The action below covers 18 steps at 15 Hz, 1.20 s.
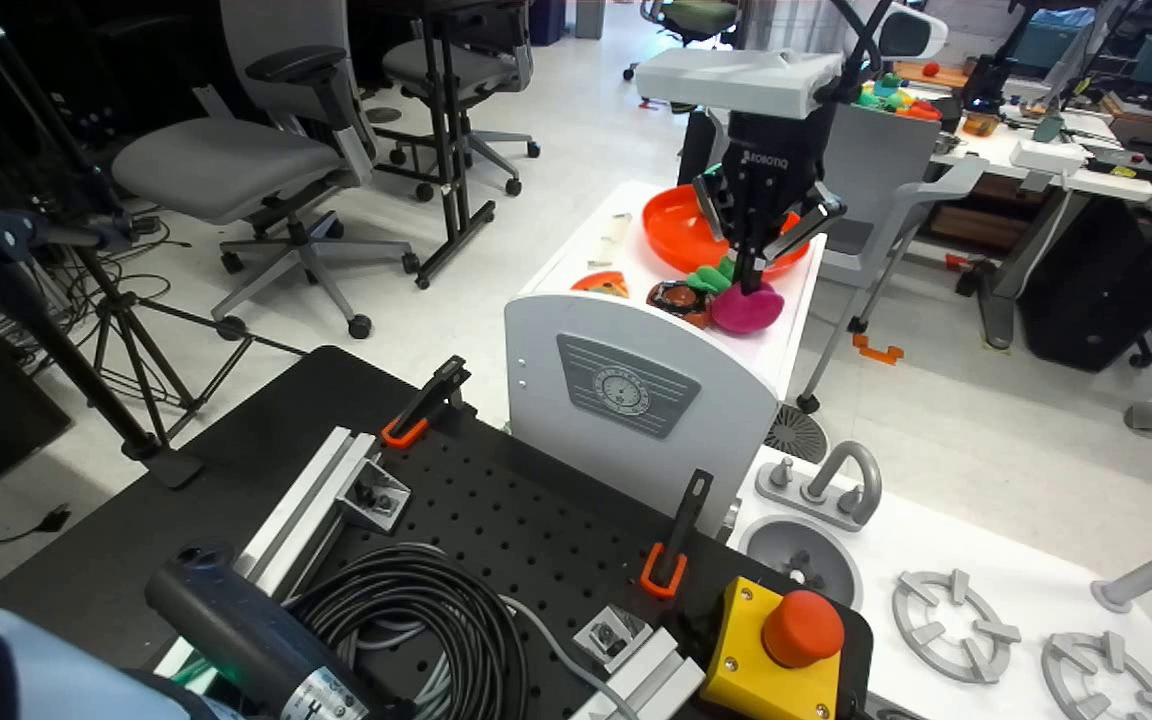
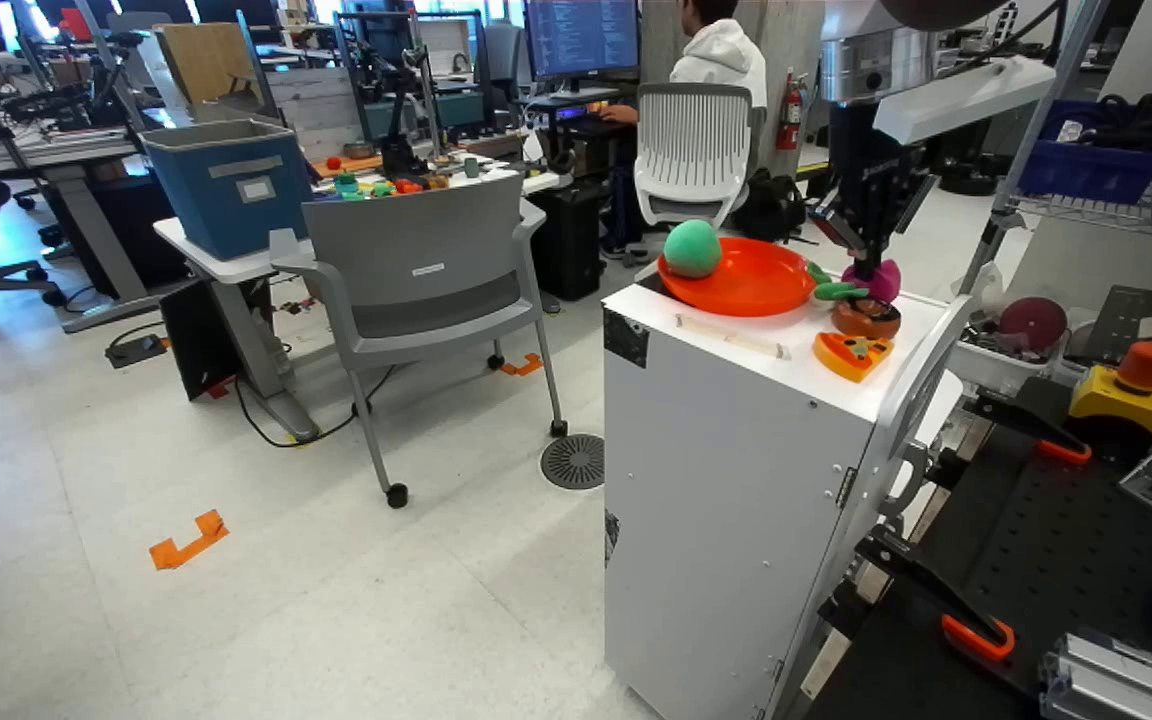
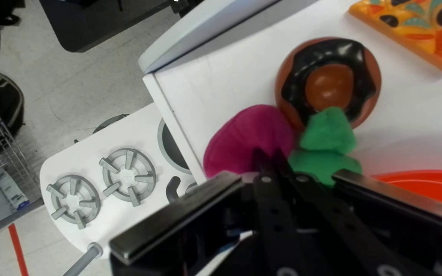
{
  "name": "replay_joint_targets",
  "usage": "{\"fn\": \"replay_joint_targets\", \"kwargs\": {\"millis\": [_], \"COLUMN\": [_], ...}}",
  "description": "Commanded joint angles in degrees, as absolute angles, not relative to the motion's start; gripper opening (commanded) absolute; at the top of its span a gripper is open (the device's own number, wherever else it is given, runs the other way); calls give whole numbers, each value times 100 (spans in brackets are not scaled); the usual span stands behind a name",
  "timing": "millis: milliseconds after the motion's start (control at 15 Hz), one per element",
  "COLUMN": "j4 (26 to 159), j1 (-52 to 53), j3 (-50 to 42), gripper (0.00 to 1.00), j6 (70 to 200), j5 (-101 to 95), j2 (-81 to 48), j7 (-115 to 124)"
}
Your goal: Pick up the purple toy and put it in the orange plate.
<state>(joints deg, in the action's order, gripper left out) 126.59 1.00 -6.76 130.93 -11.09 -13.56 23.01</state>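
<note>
Gripper (image 3: pixel 270 155) jaws, brought together to a sliver, look to pinch a fold of the toy (image 3: pixel 240 149) (creases run toward them), which lies just outside the plate (image 2: pixel 756 285). So scant a hold on something soft could slip once lifting starts, leaving the toy short of the plate. Nearer the plate than the toy is, green leaves (image 3: pixel 322 163) overlap the donut (image 3: pixel 328 82); if they belong to the toy (I cannot tell), lifting may drag the donut along. At the plate's side away from the toy, in an exterior view, a ball (image 2: pixel 692 248) sits by the rim; a clumsy release could knock it loose.
</note>
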Motion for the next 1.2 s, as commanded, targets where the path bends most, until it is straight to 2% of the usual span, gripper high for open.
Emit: {"fn": "replay_joint_targets", "kwargs": {"millis": [0,1133], "j4": [12592,13403], "j1": [116,109], "j3": [-648,-633], "gripper": [1,1], "j6": [12991,13296], "j5": [-1119,-1196], "j2": [-1366,-614], "j7": [2430,3183]}}
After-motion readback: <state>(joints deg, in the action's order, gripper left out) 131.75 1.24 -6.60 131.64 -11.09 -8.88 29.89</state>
